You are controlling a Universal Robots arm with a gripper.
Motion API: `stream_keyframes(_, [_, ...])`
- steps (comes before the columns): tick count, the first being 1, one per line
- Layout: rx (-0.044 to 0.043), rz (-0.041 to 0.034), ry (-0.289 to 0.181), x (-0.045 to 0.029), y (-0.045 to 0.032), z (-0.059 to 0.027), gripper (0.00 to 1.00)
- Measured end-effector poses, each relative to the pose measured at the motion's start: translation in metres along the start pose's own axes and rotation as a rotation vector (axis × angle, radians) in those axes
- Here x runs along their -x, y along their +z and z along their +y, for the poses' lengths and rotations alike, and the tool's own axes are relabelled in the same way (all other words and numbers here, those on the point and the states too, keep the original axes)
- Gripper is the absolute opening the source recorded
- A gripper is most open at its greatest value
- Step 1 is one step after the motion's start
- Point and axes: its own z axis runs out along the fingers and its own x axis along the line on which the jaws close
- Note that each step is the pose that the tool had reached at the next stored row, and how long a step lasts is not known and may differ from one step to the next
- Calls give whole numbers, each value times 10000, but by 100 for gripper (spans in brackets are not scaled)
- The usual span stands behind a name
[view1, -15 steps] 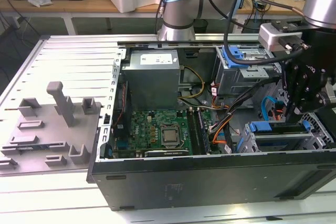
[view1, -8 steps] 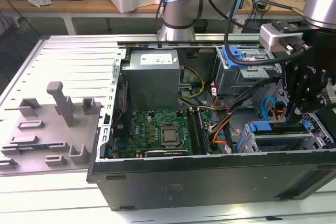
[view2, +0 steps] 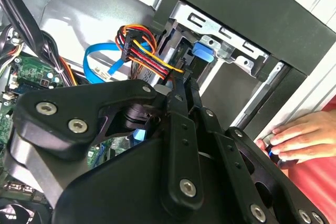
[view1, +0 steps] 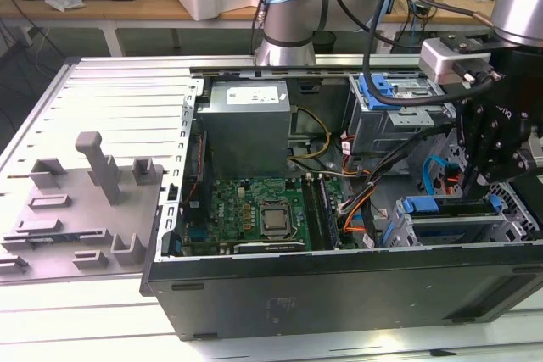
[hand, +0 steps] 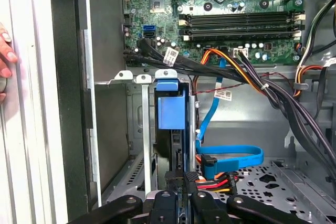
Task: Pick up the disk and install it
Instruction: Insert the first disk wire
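The pincer (hand: 178, 195) stands over the metal drive cage (hand: 137, 129), its fingers drawn close together on the disk's (hand: 171, 111) blue carrier edge inside that cage.

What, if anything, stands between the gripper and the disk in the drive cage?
Likely nothing, so yes. In the first wrist view the gripper sits right at the disk, upright in the drive cage; the red-orange cables lie beside it, not across.
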Motion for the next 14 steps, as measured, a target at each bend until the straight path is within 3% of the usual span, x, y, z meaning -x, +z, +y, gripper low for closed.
stream_keyframes(14, [6,-5,41,5,39,6,17])
